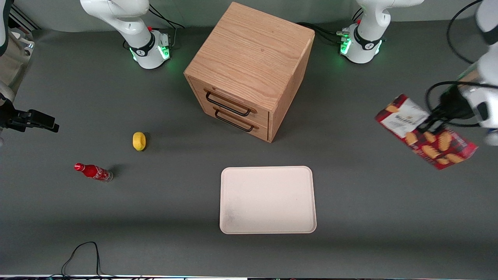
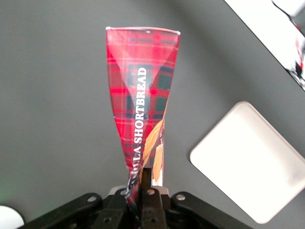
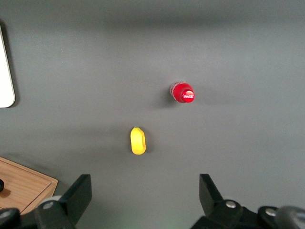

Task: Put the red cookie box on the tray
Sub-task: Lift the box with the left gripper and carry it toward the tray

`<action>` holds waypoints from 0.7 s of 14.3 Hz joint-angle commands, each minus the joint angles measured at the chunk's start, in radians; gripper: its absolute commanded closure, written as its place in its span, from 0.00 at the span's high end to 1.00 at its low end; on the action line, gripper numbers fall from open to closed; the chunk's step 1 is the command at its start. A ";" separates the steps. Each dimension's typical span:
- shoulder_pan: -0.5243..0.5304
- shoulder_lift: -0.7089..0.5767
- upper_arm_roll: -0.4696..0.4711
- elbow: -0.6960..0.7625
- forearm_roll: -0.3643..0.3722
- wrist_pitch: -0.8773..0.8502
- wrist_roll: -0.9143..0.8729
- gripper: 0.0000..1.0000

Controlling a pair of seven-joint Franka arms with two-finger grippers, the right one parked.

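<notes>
Red plaid box (image 1: pixel 426 132) hangs in my claw (image 1: pixel 430 121), clenched on its edge and lifted clear of the grey table (image 1: pixel 369 217), tilted. I see it from the wrist too (image 2: pixel 143 100), fingers (image 2: pixel 151 193) pinching the carton. Below the claw and well apart, toward the parked arm, lies the cream tray (image 1: pixel 267 200), with nothing on it.

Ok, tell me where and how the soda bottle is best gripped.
Grip the small red soda bottle across its body, coming straight down from above. It stands upright on the table, cap up, so its round sides face the fingers. The lemon lies apart, leaving room. The gripper now holds the red cookie box aloft, not yet over the tray.
</notes>
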 commanded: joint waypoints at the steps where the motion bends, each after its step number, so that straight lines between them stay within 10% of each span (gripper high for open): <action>1: -0.103 0.137 0.014 0.180 0.011 -0.052 0.035 0.00; 10: -0.281 0.375 -0.031 0.439 0.049 -0.033 0.283 0.00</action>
